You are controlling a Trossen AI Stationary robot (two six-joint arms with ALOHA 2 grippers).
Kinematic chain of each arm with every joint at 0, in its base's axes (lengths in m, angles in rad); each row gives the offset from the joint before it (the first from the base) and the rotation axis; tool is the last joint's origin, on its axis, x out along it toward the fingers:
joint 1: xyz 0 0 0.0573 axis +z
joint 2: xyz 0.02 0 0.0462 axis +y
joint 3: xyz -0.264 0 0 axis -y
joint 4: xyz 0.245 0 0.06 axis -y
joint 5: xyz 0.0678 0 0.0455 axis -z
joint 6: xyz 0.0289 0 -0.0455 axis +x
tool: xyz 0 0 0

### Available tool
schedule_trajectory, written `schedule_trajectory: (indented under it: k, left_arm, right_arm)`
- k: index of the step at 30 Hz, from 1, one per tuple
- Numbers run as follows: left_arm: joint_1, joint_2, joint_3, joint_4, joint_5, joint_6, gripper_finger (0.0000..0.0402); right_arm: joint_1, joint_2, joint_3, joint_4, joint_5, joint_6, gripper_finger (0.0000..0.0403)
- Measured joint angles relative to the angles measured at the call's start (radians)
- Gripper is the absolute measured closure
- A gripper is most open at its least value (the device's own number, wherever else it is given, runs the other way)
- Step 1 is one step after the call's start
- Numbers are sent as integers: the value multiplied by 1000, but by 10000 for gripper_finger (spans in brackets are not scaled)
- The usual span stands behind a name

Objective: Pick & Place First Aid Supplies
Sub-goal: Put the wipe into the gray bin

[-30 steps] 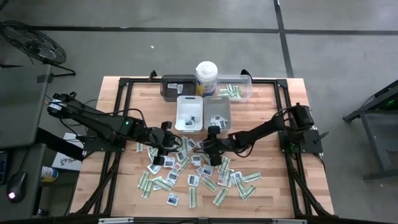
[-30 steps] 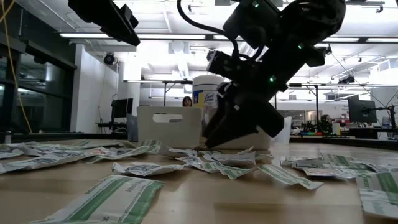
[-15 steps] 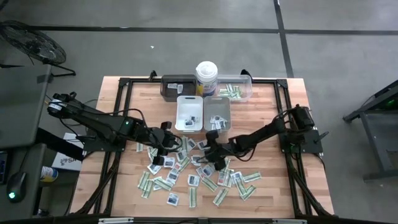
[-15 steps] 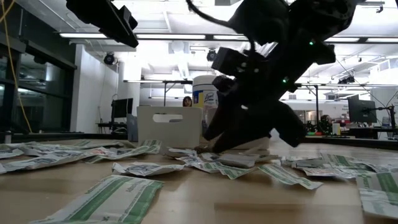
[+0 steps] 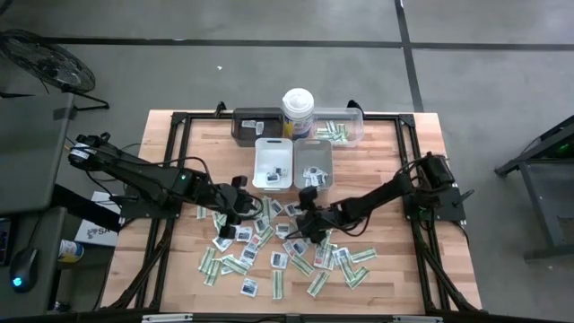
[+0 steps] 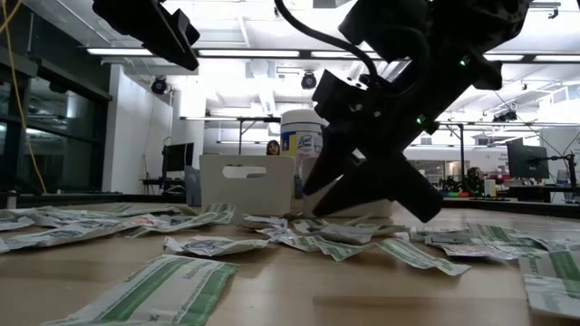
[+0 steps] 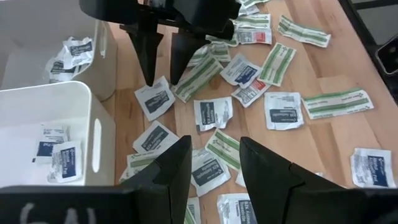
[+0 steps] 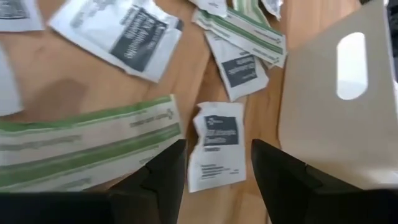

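White sachets and green-and-white strips (image 5: 287,256) lie flat and scattered on the wooden table. My right gripper (image 5: 297,220) (image 8: 217,165) is low over the pile, slanting down, fingers open. One white sachet with dark print (image 8: 216,144) (image 7: 155,99) lies flat between and just ahead of its fingertips (image 7: 149,78). A long green strip (image 8: 87,146) lies beside it. My left gripper (image 5: 248,208) (image 7: 214,165) hangs open above the pile's left part, holding nothing. My right gripper's fingers come slanting down from the table's right side and stand on either side of the white sachet's edge (image 7: 163,86). The sachet lies flat on the table. Whether the fingertips touch it, I cannot tell.
A white tray (image 5: 273,148) and a grey tray (image 5: 313,148) holding a few sachets stand just beyond the pile. Behind them are a dark tray (image 5: 254,126), a white canister (image 5: 297,109) and a clear tray (image 5: 341,128). Bare wood lies at the table's left and right.
My right gripper has swung a little toward the table's near-left over the pile and rolled about its own axis, staying low. The packets lie as before.
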Motion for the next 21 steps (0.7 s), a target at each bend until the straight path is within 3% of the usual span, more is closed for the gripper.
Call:
schedule_trajectory:
  k: [6,11,21]
  left_arm:
    - [0,0,0,-16,1,0,269]
    - [0,0,0,-16,0,0,269]
    - [0,0,0,-19,30,-4,269]
  right_arm:
    - [2,0,8,-2,-6,0,230]
    - [1,46,120,-52,23,-14,226]
    - [10,105,295,-381,77,177,232]
